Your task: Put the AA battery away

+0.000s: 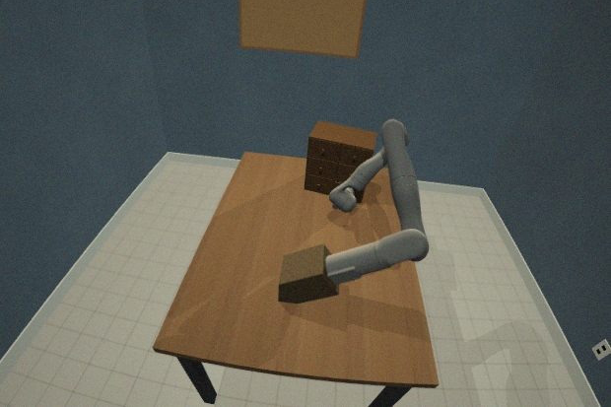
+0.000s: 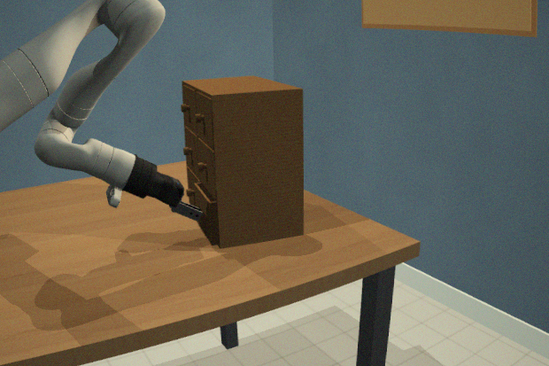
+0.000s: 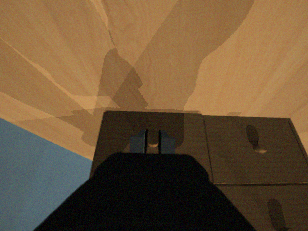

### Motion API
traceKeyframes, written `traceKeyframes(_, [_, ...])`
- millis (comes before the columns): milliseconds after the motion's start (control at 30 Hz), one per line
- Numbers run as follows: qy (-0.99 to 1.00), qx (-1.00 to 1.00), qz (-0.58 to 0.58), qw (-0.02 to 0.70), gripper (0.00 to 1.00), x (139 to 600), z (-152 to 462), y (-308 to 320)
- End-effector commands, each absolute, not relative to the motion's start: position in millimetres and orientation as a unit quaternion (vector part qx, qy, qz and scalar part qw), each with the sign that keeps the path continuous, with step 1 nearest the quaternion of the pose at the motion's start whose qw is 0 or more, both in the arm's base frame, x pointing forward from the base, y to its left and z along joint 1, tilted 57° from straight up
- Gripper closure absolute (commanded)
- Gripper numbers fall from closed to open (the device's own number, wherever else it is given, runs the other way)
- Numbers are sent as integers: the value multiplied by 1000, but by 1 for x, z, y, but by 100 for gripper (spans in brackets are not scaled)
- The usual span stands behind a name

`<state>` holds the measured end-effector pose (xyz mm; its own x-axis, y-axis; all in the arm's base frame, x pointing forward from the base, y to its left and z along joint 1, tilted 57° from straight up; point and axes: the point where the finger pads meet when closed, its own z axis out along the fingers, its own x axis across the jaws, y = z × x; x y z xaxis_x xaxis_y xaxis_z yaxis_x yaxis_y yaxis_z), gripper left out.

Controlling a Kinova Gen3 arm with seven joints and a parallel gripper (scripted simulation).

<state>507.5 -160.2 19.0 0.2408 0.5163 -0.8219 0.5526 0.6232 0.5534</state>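
Note:
The small wooden chest [image 1: 340, 137] [image 2: 257, 152] stands at the far end of the table [image 1: 256, 243] [image 2: 133, 281]. Its bottom drawer [image 2: 208, 214] [image 3: 117, 130] on the near side in the exterior view sticks out a little from the front; the other drawers look pushed in. My gripper [image 2: 195, 214] [image 3: 152, 138] reaches low and slanting downward at that drawer, with its fingers shut on the drawer's small knob. No AA battery shows in any view, and the drawer's inside is hidden.
The arm's brown base block [image 1: 304, 273] sits on the near part of the table. A neighbouring drawer knob [image 3: 253, 136] lies beside my fingers. The table's right edge [image 2: 399, 250] runs close behind the chest. A cork board [image 1: 304, 7] hangs on the wall.

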Motion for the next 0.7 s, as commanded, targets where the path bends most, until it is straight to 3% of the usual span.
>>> traceKeyframes(0, [615, 434, -13, 658, 63, 509, 20, -160])
traceKeyframes(667, [615, 434, -13, 658, 63, 517, 22, -162])
